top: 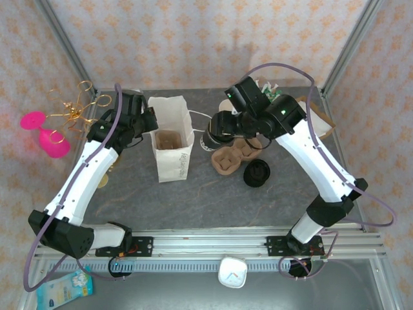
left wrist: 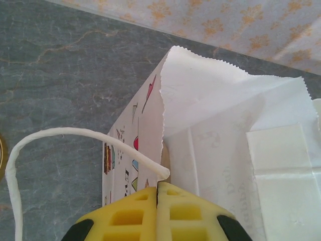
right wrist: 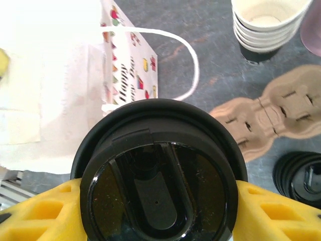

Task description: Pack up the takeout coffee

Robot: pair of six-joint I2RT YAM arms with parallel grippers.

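Note:
A white paper bag (top: 173, 150) stands open at centre-left of the table, and something brown lies at its bottom. My left gripper (top: 148, 121) is shut on the bag's left rim. In the left wrist view its yellow fingers (left wrist: 135, 216) pinch the paper edge just under the bag's rope handle (left wrist: 50, 134). My right gripper (top: 218, 132) is closing on a takeout coffee cup (right wrist: 158, 186) with a black lid, one yellow finger (right wrist: 37, 213) on each side. The cup (top: 213, 137) hangs just right of the bag (right wrist: 60, 70), beside its mouth.
A brown cardboard cup carrier (top: 233, 158) lies under the right gripper, and a stack of black lids (top: 257, 173) sits beside it. A stack of paper cups (right wrist: 266, 25) stands behind. A pink goblet (top: 48, 137) and gold wire (top: 80, 104) lie far left.

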